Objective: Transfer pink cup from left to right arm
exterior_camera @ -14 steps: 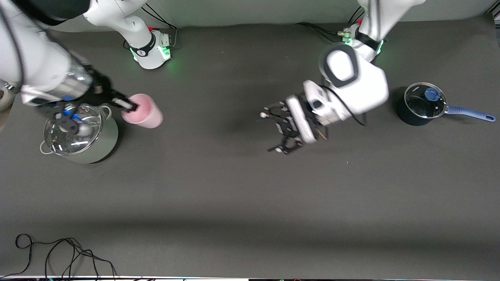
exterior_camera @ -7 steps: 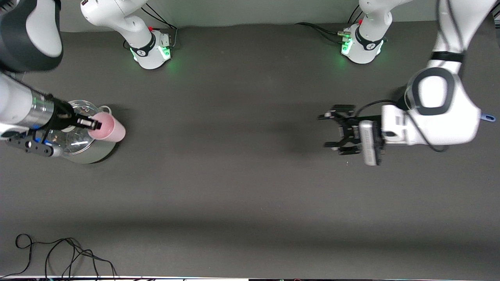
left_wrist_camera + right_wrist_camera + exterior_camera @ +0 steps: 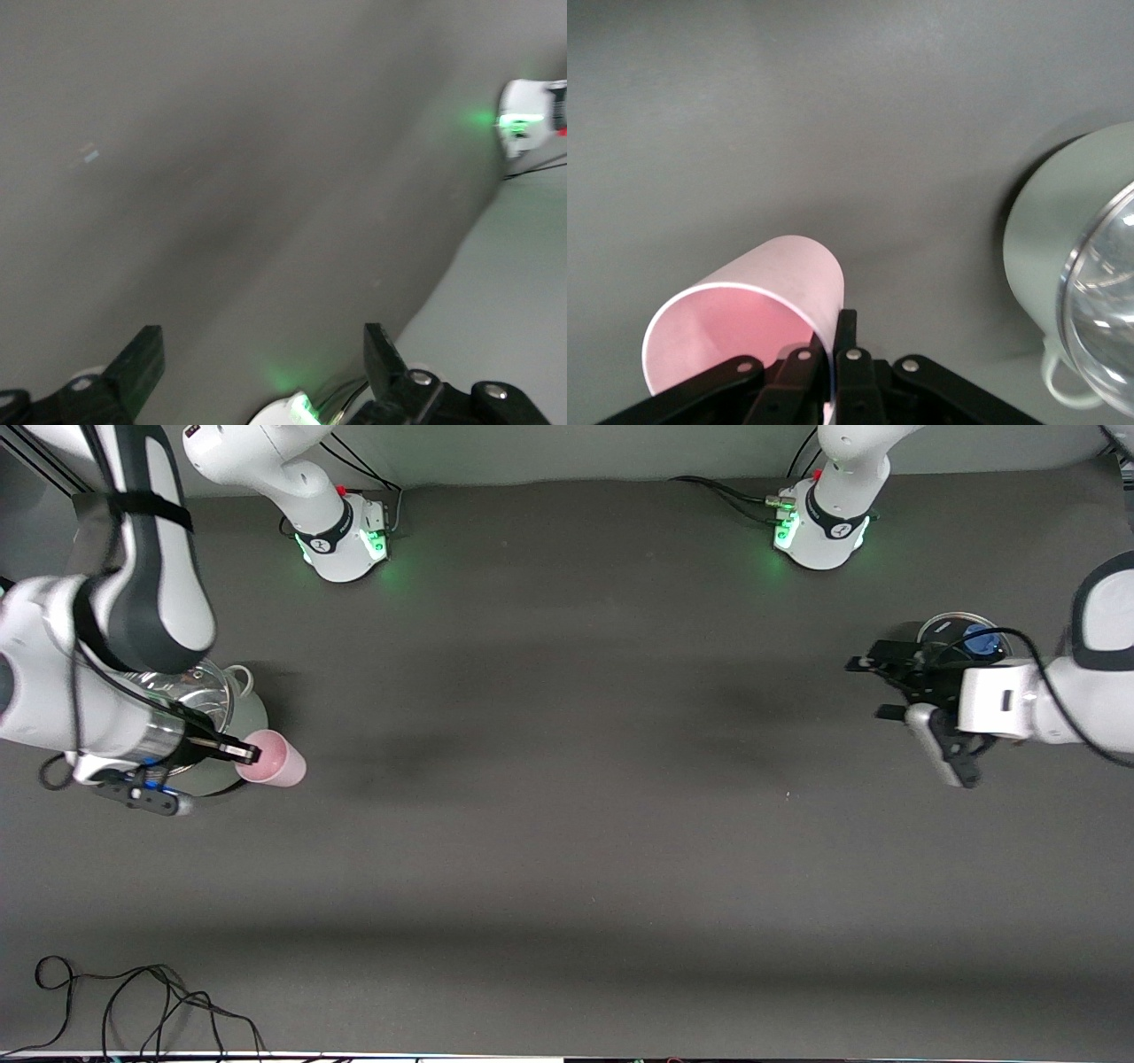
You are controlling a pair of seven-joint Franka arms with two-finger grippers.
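The pink cup (image 3: 273, 761) lies tilted on its side in the air, high over the table beside the steel pot (image 3: 237, 707). My right gripper (image 3: 247, 754) is shut on its rim, one finger inside the mouth and one outside. The right wrist view shows the pink cup (image 3: 749, 305) with its open mouth toward the camera and my right gripper (image 3: 835, 350) pinching the wall. My left gripper (image 3: 875, 687) hangs open and empty over the table beside the blue saucepan (image 3: 967, 640). In the left wrist view the left gripper (image 3: 261, 359) has only bare table between its fingers.
The steel pot with a glass lid (image 3: 1076, 301) is partly hidden under the right arm. The blue saucepan is partly covered by the left arm. Loose black cables (image 3: 133, 1001) lie at the near edge, at the right arm's end. Arm bases (image 3: 341, 540) (image 3: 819, 531) stand along the farthest edge.
The right arm has carried the cup past the steel pot toward the front camera. The left arm has drawn back toward its own end, beside the saucepan, jaws still open.
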